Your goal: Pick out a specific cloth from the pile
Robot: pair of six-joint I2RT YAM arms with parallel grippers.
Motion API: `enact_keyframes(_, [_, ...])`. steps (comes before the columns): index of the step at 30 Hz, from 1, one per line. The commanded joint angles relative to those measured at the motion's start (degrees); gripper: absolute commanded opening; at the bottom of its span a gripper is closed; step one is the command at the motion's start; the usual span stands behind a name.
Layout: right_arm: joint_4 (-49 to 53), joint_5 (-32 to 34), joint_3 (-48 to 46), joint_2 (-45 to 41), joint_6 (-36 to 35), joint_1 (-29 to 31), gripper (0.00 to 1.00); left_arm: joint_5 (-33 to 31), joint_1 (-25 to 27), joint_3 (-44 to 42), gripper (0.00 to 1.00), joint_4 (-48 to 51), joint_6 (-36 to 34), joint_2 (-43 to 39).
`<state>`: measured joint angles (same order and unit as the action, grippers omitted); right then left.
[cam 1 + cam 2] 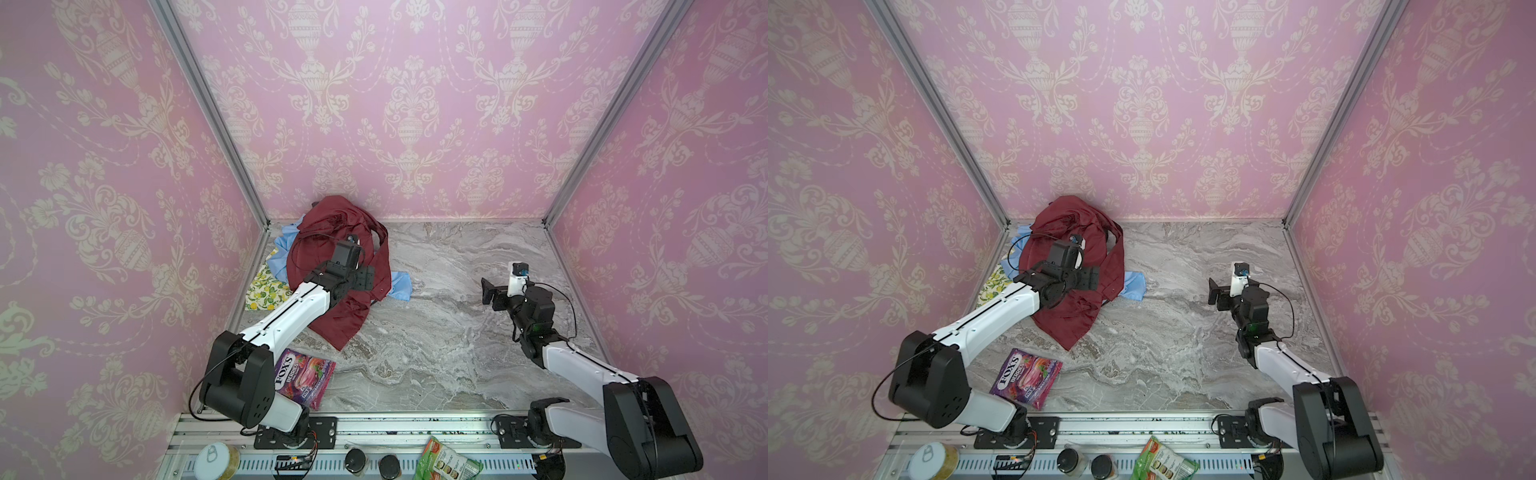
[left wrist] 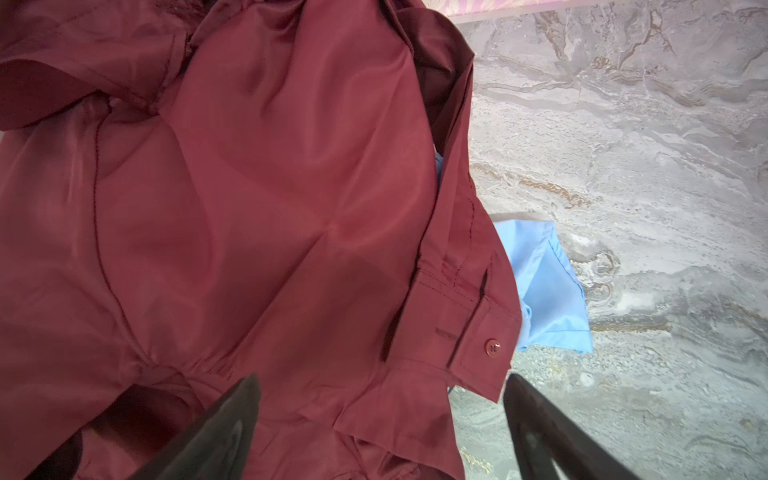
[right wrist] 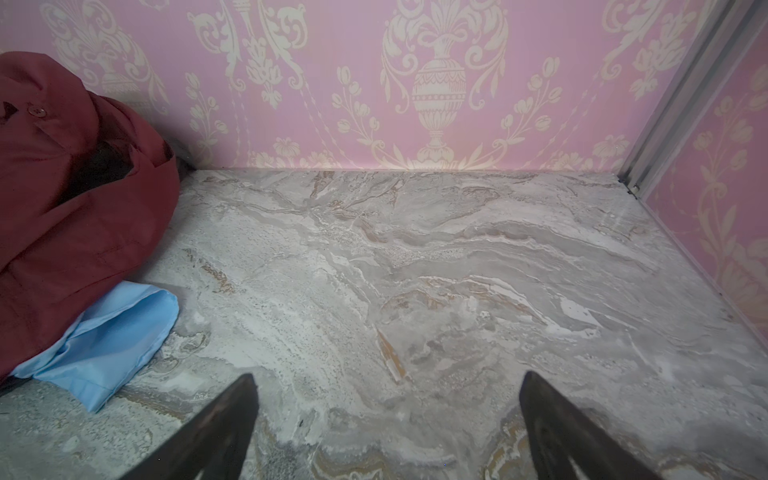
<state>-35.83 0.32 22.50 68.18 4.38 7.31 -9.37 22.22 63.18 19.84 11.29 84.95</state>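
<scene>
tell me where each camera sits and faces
Top views: high in front, looking down on the table; both arms show.
Left wrist: over the maroon shirt, facing down; open left tool shows.
Right wrist: low over the table, facing the back wall; open right tool shows.
Shared: both wrist views catch the blue cloth under the shirt.

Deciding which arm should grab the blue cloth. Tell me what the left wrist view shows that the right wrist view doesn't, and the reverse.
Left wrist only: the open left gripper over the maroon shirt, near its cuff with a button.
Right wrist only: the open right gripper over bare table, and a metal corner post.
Both: the shirt, the blue cloth poking out from under it, and the marble table.
</scene>
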Motion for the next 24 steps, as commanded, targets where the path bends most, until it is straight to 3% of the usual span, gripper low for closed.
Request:
enact_keyframes(1, [5.62, 0.06, 4.53, 0.93, 4.26, 2.8, 0.97, 0.42, 0.02, 2.58, 0.94, 4.12, 0.26, 0.72])
enact_keyframes(6, [12.06, 4.12, 11.35, 6.09, 17.05, 8.99, 0.92, 4.27, 0.07, 5.92, 0.93, 4.92, 2.81, 3.89])
enact_keyframes(10, [17.97, 4.6, 20.65, 15.27, 22.54, 15.57, 0.88, 5.34, 0.07, 8.9, 0.92, 6.72, 3.02, 5.4])
enact_keyframes(15, [26.09, 4.66, 31.66, 25.73, 26.93, 20.83, 0.84, 6.23, 0.05, 9.05, 0.92, 7.83, 2.3, 3.91])
enact_keyframes(24, [34.27, 1.12, 48.07, 40.7, 31.06, 24.45, 0.7, 8.01, 0.03, 4.59, 0.92, 7.62, 1.12, -1.11])
